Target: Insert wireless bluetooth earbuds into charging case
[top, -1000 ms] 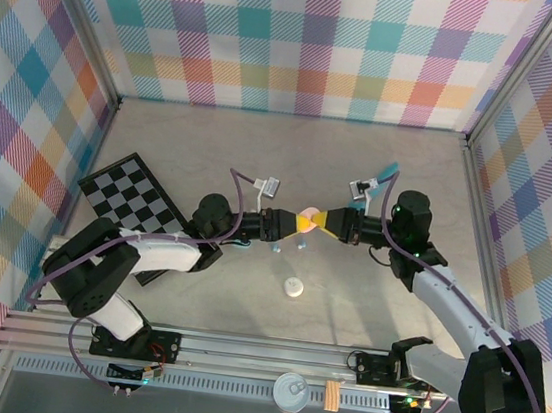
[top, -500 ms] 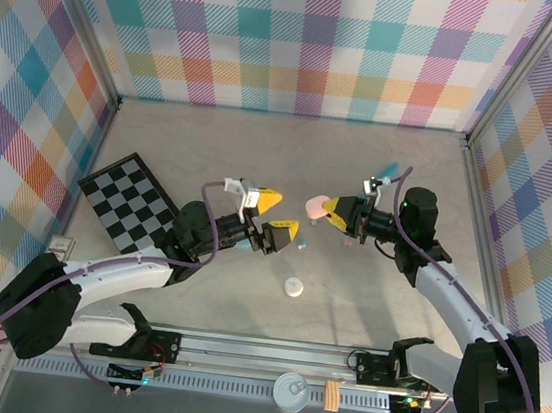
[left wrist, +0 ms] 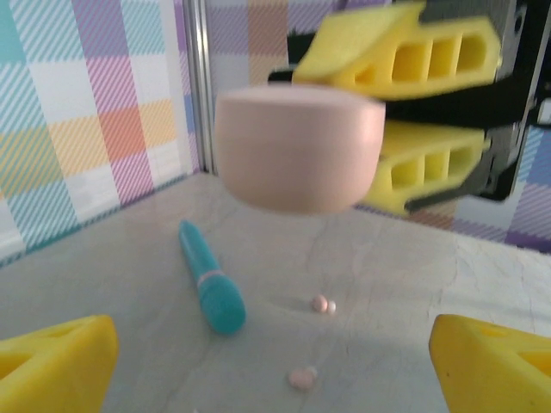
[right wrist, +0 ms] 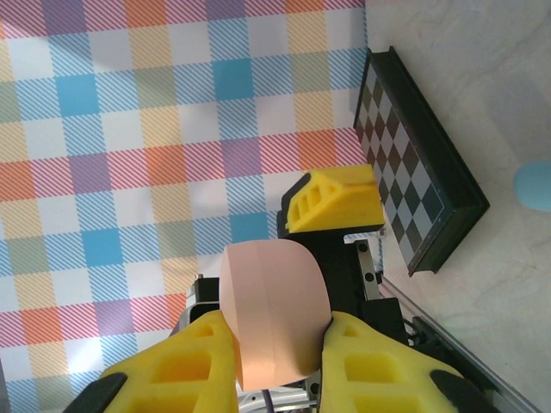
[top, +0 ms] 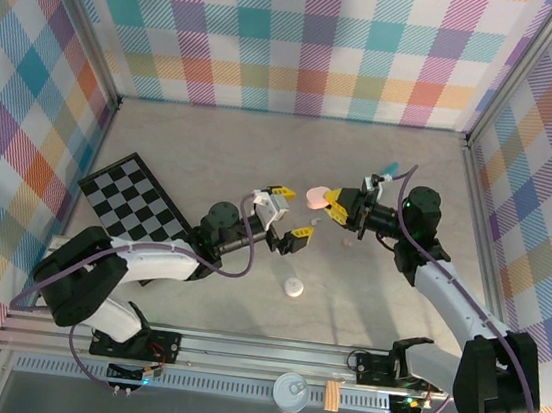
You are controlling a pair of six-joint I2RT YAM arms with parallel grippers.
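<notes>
A pink pebble-shaped charging case (right wrist: pixel 271 314) hangs above the table, closed, with my right gripper (right wrist: pixel 275 348) shut on it. In the top view the case (top: pixel 314 197) sticks out left of the right gripper (top: pixel 331 203). My left gripper (top: pixel 292 213) faces it, open and empty, a short gap away. From the left wrist the case (left wrist: pixel 297 146) floats ahead, and the left gripper (left wrist: pixel 275 366) has nothing between its fingers (left wrist: pixel 52 366). Two tiny pinkish earbuds (left wrist: pixel 323 303) (left wrist: pixel 301 377) lie on the table below.
A teal pen-like stick (left wrist: pixel 211 280) lies beyond the earbuds, near the right arm (top: pixel 389 168). A white round case (top: pixel 293 288) sits at the middle front. A checkerboard (top: pixel 135 192) lies at the left. Plaid walls enclose three sides.
My left gripper has let go of the pink case and opened wide. The right gripper keeps the case and has shifted slightly up and right.
</notes>
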